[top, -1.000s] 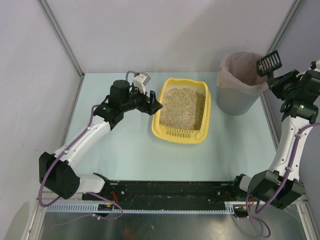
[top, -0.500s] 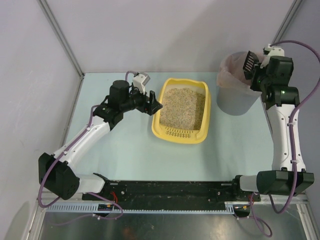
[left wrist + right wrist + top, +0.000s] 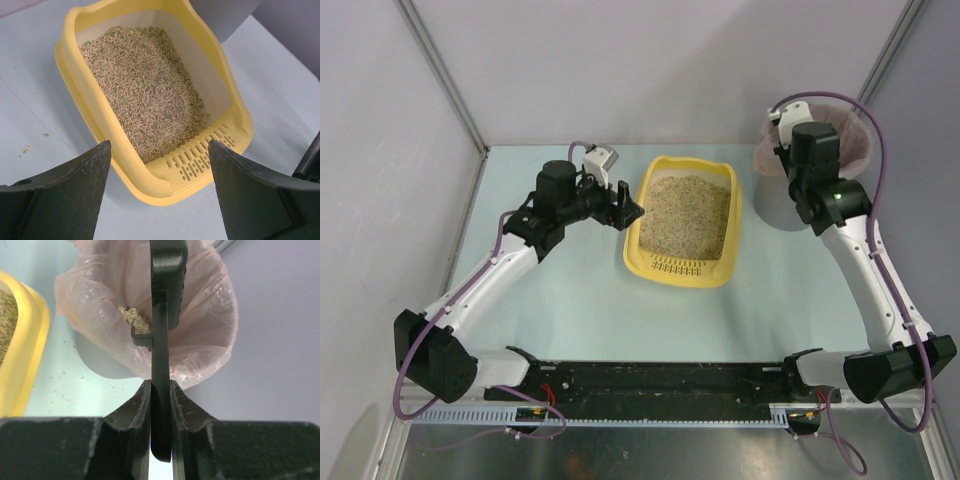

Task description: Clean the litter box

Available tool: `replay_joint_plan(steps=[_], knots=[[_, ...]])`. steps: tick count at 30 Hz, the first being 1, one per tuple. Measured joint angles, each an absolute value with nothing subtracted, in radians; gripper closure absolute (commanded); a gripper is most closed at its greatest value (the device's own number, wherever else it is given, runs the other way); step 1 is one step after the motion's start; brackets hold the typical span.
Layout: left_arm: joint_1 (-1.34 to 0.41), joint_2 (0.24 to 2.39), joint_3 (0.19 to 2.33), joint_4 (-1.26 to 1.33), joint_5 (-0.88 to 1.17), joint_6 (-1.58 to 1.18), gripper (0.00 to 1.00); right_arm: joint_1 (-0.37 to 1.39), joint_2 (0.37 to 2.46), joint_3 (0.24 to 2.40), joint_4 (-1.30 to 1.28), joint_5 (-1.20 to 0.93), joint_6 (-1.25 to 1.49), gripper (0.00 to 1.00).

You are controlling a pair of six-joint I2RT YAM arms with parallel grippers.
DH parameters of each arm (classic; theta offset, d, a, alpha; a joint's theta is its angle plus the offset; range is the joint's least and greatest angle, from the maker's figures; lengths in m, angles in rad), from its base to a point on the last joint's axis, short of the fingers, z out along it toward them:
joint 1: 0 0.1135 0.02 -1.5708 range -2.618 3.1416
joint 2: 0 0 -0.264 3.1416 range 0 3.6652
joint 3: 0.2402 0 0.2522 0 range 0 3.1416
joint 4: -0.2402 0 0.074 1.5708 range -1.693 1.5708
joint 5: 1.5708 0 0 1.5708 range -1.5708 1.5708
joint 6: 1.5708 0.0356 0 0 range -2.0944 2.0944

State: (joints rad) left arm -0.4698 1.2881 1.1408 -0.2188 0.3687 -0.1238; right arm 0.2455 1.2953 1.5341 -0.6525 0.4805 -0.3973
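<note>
Pale blue-green counter [image 3: 570, 300] carries everything here. The yellow litter box [image 3: 682, 272] sits at the centre of the overhead view, its slotted rim toward the bottom of the frame and its beige litter [image 3: 145, 95] lying fairly level. At the upper right stands the grey bin [image 3: 770, 205], close beside the box, with a pinkish bag liner [image 3: 205, 315] folded over its mouth.

The left tool [image 3: 159, 145] is released, with its jaws wide apart. It hangs just beside the box's left wall and touches nothing. The right tool [image 3: 161, 390] is clenched on the handle of the black slotted scoop [image 3: 161, 340], which the wrist view shows edge-on with its head over the open liner. A small clump [image 3: 134, 320] of litter lies inside the bag, next to the scoop.

The step in hand looks like emptying the scoop into the bin. To do it well:
- Keep the scoop's head well inside the line of the liner's rim before tipping it further.
- Roll the wrist rather than swinging the arm.
- Hold the clamp firm, so the thin handle does not twist between the pads.

A few stray grains [image 3: 62, 375] already speckle the counter between the bin and the box, so a low, slow tip should serve better than a shake.
</note>
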Motion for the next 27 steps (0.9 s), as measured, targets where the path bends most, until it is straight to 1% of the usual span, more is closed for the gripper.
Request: replay_joint_plan(steps=[5, 10, 15, 18, 23, 27], knots=[[-0.47, 1.288, 1.14, -0.216, 0.368, -0.124, 0.18, 0.311, 1.29, 1.483, -0.584, 0.602, -0.487, 1.0], [-0.47, 1.27, 1.112, -0.196, 0.349, -0.124, 0.17, 0.311, 1.242, 1.436, -0.54, 0.639, -0.493, 1.0], [-0.47, 1.216, 1.082, -0.175, 0.31, -0.124, 0.16, 0.325, 1.173, 1.433, -0.525, 0.626, -0.431, 1.0], [-0.47, 1.188, 1.071, -0.149, 0.286, -0.124, 0.16, 0.34, 1.109, 1.432, -0.514, 0.565, -0.343, 1.0], [-0.47, 1.151, 1.036, -0.107, 0.246, -0.124, 0.16, 0.348, 0.99, 1.431, -0.48, 0.383, -0.142, 1.0], [-0.47, 1.118, 0.996, -0.063, 0.211, -0.125, 0.16, 0.348, 0.962, 1.431, -0.468, 0.239, 0.033, 1.0]])
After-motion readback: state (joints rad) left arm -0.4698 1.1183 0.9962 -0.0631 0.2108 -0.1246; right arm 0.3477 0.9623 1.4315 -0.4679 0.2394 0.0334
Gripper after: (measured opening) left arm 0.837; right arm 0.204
